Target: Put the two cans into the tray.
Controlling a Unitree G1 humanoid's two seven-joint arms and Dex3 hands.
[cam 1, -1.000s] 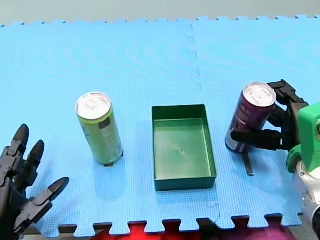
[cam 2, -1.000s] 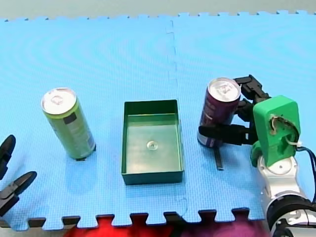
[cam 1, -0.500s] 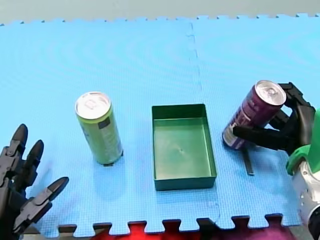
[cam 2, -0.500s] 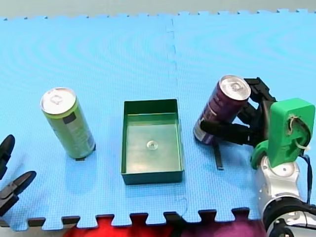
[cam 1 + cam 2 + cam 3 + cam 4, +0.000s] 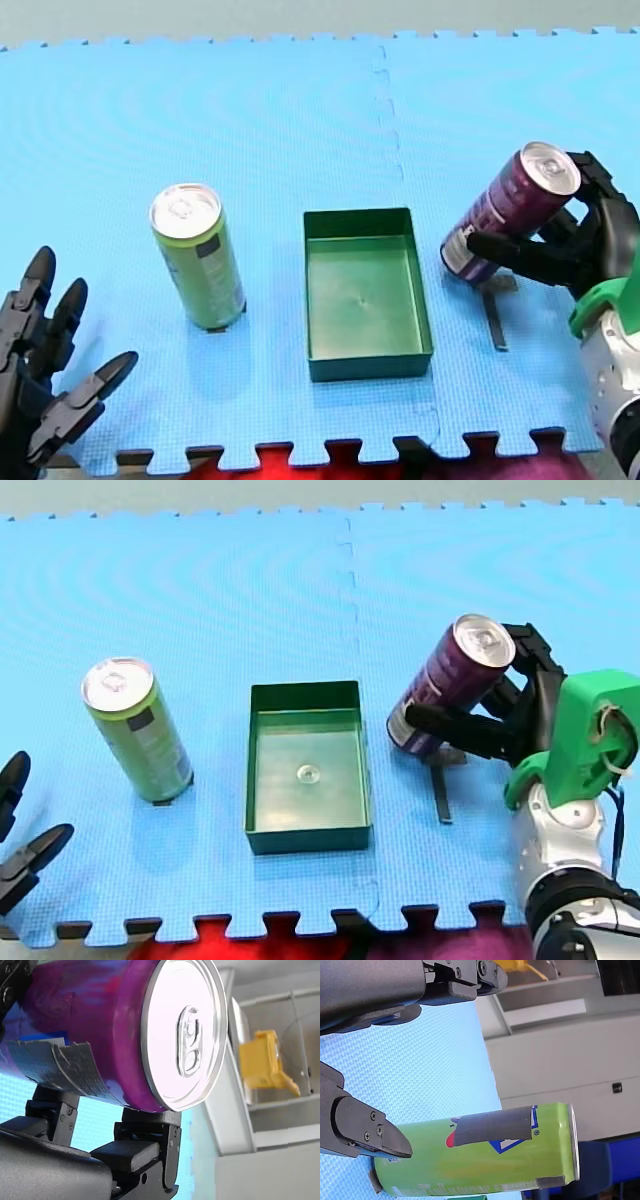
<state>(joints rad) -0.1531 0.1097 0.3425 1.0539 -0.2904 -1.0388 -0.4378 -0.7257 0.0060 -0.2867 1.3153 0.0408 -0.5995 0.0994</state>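
with the right hand [image 5: 572, 248] clamped round the tilted purple can [image 5: 503, 212], clear the tray [image 5: 421, 292]'s right wall before lowering; left hand [image 5: 38, 365] open, near left.

purple can [image 5: 505, 215]: silver top, grey tape patch on its side; tilted, top leaning right and away, base low just right of the tray; gripped by the right hand [image 5: 578, 245].
green can [image 5: 200, 258]: silver top, upright on the mat, left of the tray, apart from it.
tray [image 5: 357, 213]: dark green, rectangular, open-topped, between the two cans.
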